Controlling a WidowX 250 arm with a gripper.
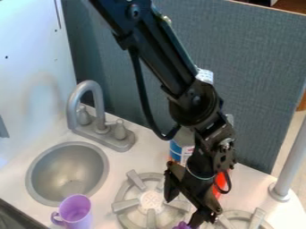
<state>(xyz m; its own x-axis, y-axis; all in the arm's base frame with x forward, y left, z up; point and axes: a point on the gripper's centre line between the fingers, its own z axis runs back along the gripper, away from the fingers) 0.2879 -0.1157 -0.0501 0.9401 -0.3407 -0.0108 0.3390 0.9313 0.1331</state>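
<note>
The black gripper (183, 210) hangs over the front part of the counter, between the two stove burners. Its fingers stand apart, so it is open. Just beside the tip of its lower finger a small purple thing (181, 226) shows at the bottom edge; whether they touch I cannot tell. A purple cup (75, 212) with a handle on its left stands at the lower left, by the sink's front rim. The left burner (124, 206) is partly covered by the gripper.
A metal sink (43, 157) with a grey faucet (98, 107) occupies the left. Behind the arm are a blue-and-white container (176, 150) and a red-orange object (220, 180). The right burner (257, 219) is at the bottom edge, and a grey pole (290, 161) rises at the right.
</note>
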